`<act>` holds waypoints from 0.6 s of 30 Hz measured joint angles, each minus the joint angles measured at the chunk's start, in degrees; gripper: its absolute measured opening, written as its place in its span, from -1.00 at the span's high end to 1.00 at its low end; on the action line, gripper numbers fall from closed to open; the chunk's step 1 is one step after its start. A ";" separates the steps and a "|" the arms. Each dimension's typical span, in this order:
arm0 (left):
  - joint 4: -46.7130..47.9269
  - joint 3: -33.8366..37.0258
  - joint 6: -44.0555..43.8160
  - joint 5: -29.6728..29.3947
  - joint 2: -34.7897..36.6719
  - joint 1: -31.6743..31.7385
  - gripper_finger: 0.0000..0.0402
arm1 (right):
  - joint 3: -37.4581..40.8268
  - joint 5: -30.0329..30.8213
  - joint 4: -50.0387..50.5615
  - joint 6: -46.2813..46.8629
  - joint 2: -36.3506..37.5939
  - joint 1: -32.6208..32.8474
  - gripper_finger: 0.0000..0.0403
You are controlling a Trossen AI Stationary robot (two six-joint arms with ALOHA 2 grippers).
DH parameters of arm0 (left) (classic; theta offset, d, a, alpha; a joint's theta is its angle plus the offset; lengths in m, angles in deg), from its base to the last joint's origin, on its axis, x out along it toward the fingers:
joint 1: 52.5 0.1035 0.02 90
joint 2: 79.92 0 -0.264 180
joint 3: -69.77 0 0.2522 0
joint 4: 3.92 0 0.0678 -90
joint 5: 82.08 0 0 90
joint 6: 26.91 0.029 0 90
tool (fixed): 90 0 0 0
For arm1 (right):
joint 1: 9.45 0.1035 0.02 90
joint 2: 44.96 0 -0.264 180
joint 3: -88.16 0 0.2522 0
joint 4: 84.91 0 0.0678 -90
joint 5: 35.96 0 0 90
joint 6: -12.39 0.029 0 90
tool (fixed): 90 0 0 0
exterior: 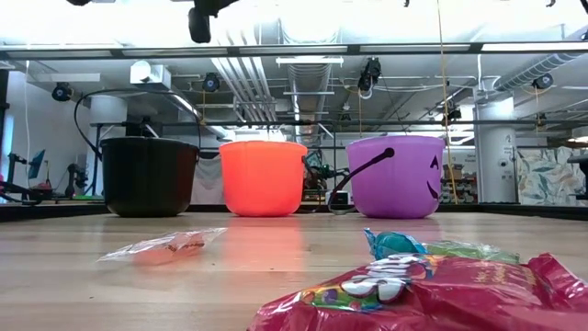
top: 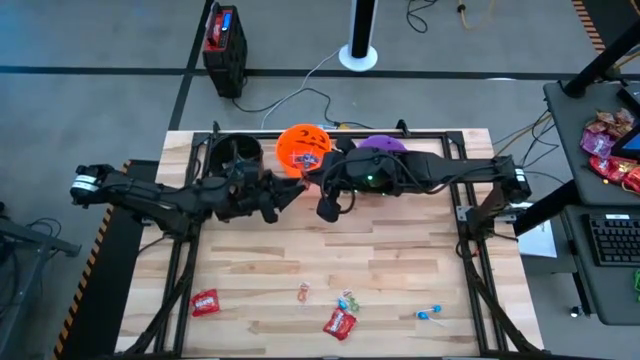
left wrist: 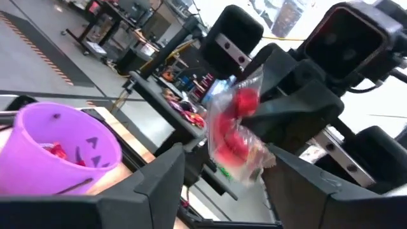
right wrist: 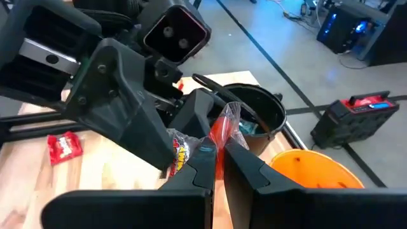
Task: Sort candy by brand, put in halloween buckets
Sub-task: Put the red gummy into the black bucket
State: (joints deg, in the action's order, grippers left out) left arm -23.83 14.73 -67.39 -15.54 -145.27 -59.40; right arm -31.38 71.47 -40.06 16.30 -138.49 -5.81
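Packet axis: clear red candy packet [right wrist: 224,130] stands upright, long axis vertical.
Right gripper [right wrist: 216,152]: clenched on packet's middle.
Left gripper [left wrist: 222,172]: released, fingers either side of packet.

red packet [exterior: 441,299]: cut off by low view's bottom edge | purple bucket [top: 380,145]: largely hidden under right arm
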 joint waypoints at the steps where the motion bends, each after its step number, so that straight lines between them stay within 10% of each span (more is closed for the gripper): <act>1: 0.03 0.00 0.36 -0.02 -0.06 0.18 0.05 | 0.00 0.04 0.07 0.07 -0.18 0.00 0.94; 12: 0.61 -0.17 3.40 -0.17 -0.13 0.18 0.89 | 0.42 0.16 0.49 2.76 -0.86 0.09 0.94; 18: 0.50 -0.17 3.48 0.05 0.03 0.14 0.97 | 0.38 -1.79 0.59 6.99 -0.83 -0.13 0.87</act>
State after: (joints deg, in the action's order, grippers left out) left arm -23.32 14.56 -63.90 -15.50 -145.24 -59.27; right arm -31.00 69.68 -39.47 23.29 -139.32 -5.94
